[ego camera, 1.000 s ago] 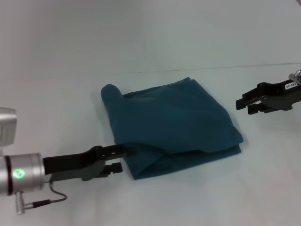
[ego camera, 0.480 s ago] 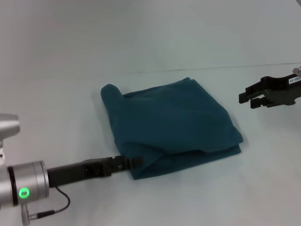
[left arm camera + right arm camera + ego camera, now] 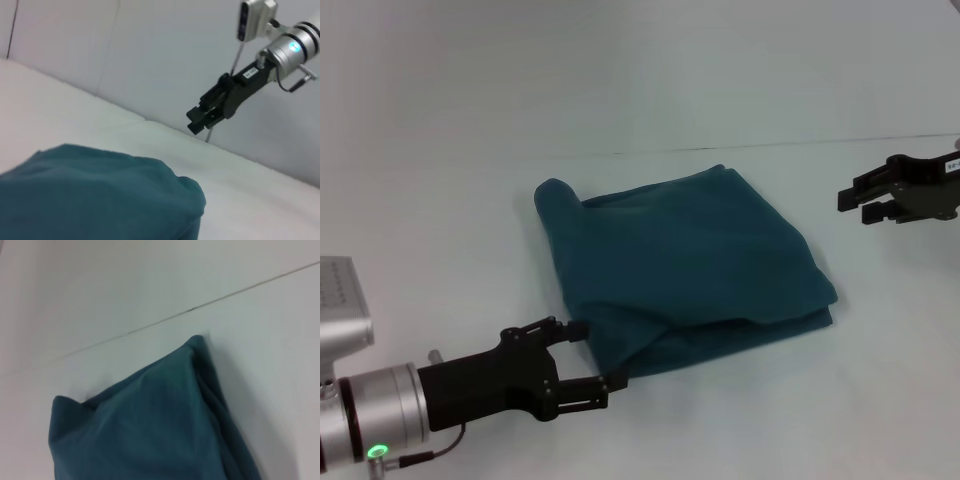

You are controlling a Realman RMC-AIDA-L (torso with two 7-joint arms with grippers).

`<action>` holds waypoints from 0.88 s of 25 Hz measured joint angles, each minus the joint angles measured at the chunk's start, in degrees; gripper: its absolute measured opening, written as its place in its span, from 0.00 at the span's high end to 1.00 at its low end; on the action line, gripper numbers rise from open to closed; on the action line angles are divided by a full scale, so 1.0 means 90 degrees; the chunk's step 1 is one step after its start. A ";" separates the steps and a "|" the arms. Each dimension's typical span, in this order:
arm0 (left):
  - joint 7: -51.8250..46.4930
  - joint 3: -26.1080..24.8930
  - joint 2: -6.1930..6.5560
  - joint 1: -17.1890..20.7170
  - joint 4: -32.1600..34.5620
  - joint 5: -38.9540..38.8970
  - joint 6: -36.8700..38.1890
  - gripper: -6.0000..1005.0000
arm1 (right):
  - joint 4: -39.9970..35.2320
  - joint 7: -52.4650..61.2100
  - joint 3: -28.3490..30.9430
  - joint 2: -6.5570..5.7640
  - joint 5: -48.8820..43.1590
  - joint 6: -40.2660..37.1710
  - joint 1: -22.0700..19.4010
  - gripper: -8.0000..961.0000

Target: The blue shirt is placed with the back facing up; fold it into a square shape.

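Hovering above the near left of the table (image 3: pixel 440 200), the left hand (image 3: pixel 590 355) is being held with its two fingers spread apart, nothing clamped between them; the upper fingertip is hovering above the near left corner of the blue shirt (image 3: pixel 685 268), the lower one just beside its near edge. Well apart, at the right of the scene, the right hand (image 3: pixel 860 201) is being held above the table, its fingers parted and carrying nothing, touching nothing. Two hands are being counted, and one garment. The blue shirt is being shown already folded into a rough, several-layered square, lying flat in the middle of the table between the two hands, with one rounded corner sticking out at the far left. In the left wrist view the shirt's bulging edge (image 3: pixel 100 195) is seen close up, with the right hand (image 3: pixel 200 120) beyond it. The table is plain white, and a pale, bare wall (image 3: pixel 640 60) is being met behind it along a thin dark seam.
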 joint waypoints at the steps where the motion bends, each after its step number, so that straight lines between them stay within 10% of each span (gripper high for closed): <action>1: 0.0203 0.0000 0.0000 0.0006 -0.0003 -0.0012 -0.0010 0.11 | 0.0003 0.0002 0.0036 -0.0010 0.0000 0.0001 -0.0009 0.53; 22: 0.1482 0.0279 0.0006 -0.0088 -0.0136 -0.0030 -0.0468 0.11 | 0.0332 0.0011 0.0430 -0.0128 0.0000 -0.0014 -0.0048 0.53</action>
